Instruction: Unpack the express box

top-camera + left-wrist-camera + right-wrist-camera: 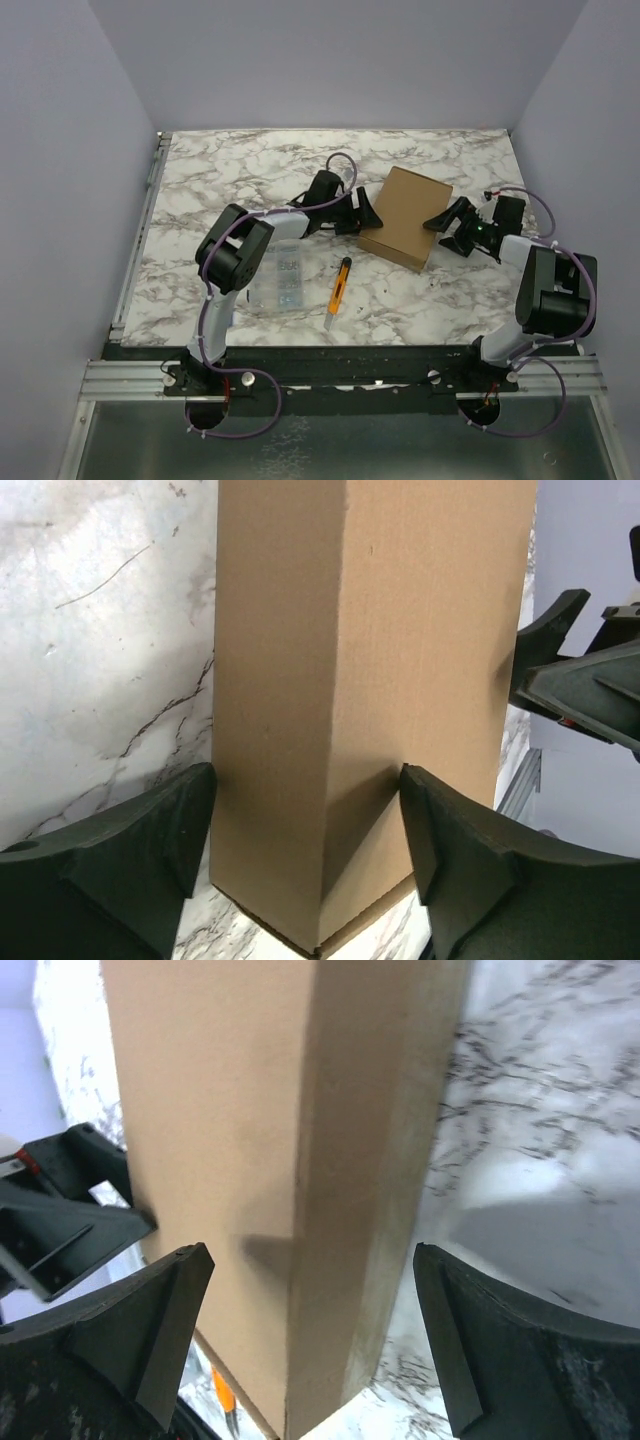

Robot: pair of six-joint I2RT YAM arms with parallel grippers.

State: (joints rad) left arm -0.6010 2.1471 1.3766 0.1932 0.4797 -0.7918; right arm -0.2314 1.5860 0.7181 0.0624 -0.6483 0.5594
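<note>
just flat brown cardboard express box (405, 218) on veined marble tabletop (230, 170)

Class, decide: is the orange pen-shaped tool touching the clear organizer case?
Apart. The top external view shows a strip of bare marble table between the orange pen-shaped tool and the clear organizer case.

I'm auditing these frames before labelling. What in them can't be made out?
Inside of the flat brown cardboard box: every view, closed lid hides it.
Contents of the clear plastic compartment case: top view, too small.
Orange pen-shaped tool: top view, too small to identify.
Box's far end: both wrist views, cut off by the top edge.
</note>
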